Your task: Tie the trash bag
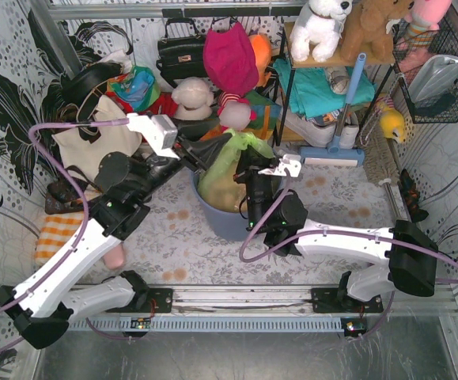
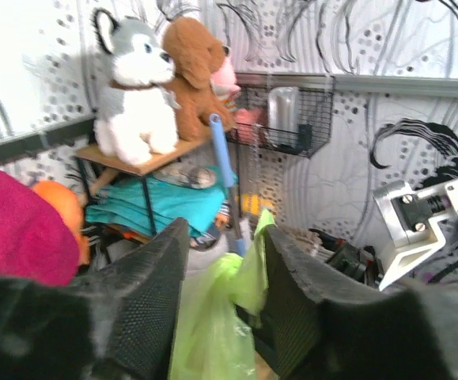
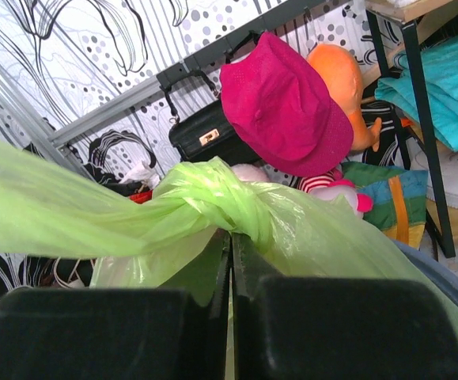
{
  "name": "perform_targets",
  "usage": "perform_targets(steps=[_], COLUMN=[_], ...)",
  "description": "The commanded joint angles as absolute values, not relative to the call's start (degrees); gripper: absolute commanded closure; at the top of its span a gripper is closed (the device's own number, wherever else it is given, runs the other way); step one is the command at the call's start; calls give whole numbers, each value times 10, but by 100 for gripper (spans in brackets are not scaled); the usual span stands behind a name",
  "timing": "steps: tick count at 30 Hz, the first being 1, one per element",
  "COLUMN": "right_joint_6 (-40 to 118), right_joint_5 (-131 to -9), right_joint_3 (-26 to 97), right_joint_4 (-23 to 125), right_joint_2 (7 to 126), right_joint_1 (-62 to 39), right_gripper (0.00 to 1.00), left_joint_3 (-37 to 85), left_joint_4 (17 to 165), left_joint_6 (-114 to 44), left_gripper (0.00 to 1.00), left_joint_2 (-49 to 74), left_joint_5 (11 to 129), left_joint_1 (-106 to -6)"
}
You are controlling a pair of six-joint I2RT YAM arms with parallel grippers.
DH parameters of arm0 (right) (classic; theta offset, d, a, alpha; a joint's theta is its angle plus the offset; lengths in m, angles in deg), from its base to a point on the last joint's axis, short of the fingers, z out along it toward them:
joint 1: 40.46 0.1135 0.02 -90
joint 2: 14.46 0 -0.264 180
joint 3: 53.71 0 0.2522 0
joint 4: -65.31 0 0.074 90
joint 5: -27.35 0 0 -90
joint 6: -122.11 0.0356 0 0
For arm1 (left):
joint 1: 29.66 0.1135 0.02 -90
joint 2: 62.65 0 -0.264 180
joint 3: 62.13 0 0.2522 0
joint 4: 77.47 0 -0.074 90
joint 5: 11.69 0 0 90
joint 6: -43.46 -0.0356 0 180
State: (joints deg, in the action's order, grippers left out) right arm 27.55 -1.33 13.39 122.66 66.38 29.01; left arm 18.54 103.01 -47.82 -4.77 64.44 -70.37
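The light-green trash bag point(image 1: 222, 168) stands in the round blue-grey bin point(image 1: 222, 223) at mid-table, tan paper showing through it. Its top is twisted into a knot point(image 3: 213, 198). My right gripper point(image 3: 230, 237) sits right under that knot, shut, with thin green film pinched between its tips; from above it point(image 1: 250, 171) is at the bag's right side. My left gripper point(image 2: 225, 269) is open at the bag's upper left point(image 1: 202, 153). A loose strip of the trash bag point(image 2: 248, 277) hangs between its fingers and rests against the right finger point(image 2: 300, 301).
A cream tote bag point(image 1: 94, 142) lies behind the left arm. Behind the bin are a magenta hat point(image 1: 229, 55), a black handbag point(image 1: 179, 51) and plush toys on a shelf point(image 1: 323, 32). A wire basket point(image 1: 438, 75) hangs on the right wall.
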Motion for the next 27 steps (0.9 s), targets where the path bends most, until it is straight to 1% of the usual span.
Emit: perform_targets(steps=[1, 3, 8, 13, 15, 19, 27], right_joint_6=[314, 313, 313, 314, 314, 311, 311], right_joint_5=[-30, -31, -32, -31, -30, -29, -27], right_joint_3=[136, 138, 143, 145, 145, 145, 148], right_joint_4=[1202, 1200, 1192, 1180, 1175, 1173, 1168], right_joint_2=[650, 650, 648, 641, 638, 634, 631], right_joint_1=[287, 286, 284, 285, 285, 284, 284], right_gripper=[100, 100, 100, 100, 100, 100, 100], left_joint_3=[184, 188, 190, 190, 194, 202, 162], left_joint_4=[1035, 1021, 972, 924, 912, 916, 1048], left_joint_6=[-489, -491, -483, -438, -412, -342, -227], left_gripper=[44, 42, 41, 41, 40, 39, 39], left_joint_2=[-88, -101, -112, -90, -76, -37, 13], left_joint_5=[717, 739, 822, 842, 796, 629, 397], left_joint_1=[-700, -700, -699, -686, -662, -571, -474])
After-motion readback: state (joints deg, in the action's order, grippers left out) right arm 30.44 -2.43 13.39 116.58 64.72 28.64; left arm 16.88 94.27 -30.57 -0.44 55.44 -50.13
